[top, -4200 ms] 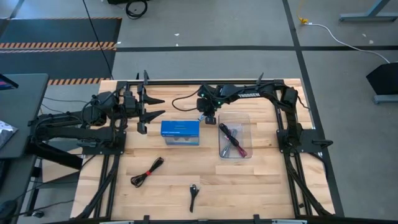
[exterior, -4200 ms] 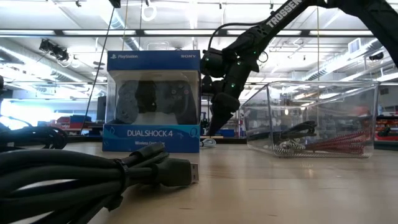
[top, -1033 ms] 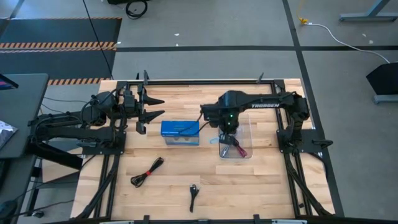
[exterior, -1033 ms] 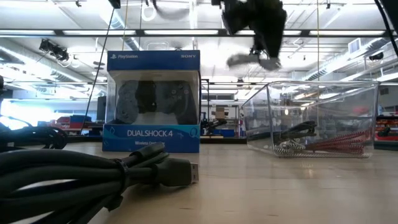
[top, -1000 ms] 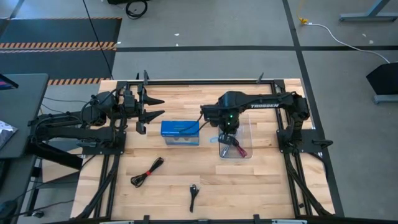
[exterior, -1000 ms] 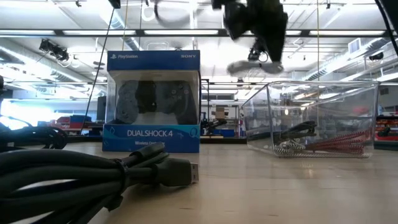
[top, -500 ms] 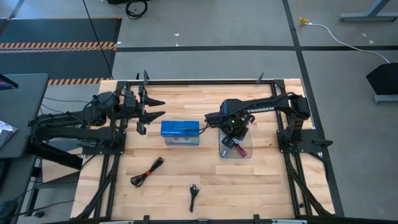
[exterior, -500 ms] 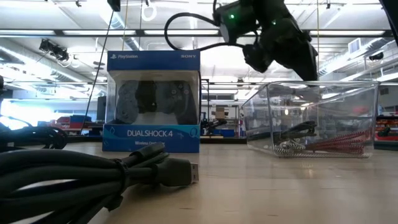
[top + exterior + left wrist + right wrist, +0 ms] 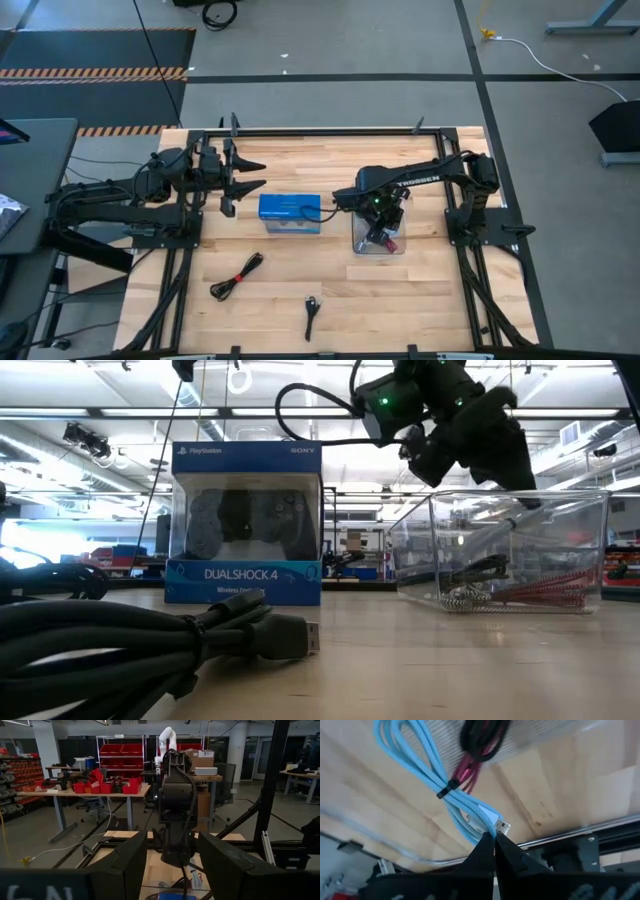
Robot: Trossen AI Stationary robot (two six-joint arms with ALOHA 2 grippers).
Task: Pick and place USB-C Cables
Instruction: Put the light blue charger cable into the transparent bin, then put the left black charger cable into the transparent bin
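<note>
My right gripper is over the clear plastic tray, tipped down toward its open top, and shut on a light blue USB-C cable bundle bound with a black tie. Under it in the tray lie a magenta cable and a black one. Two black cable bundles lie on the near part of the table; one fills the low view's foreground. My left gripper waits open at the far left, touching nothing. My right gripper pinches the light blue bundle between its two fingers right beside the silver plug end. The fingers slant down from above. The bundle stretches away from the fingertips along their line, over the tray's inside; whether its far end rests there, I cannot tell.
The blue controller box stands upright just left of the tray. The tray's clear walls stand below my right gripper. Bare wood lies between the box and the near cables. Black frame rails edge the table.
My right gripper has carried the light blue cable from above the tray's far left corner toward the near and right edges, has risen, and has tipped further over. It stays shut on the cable.
</note>
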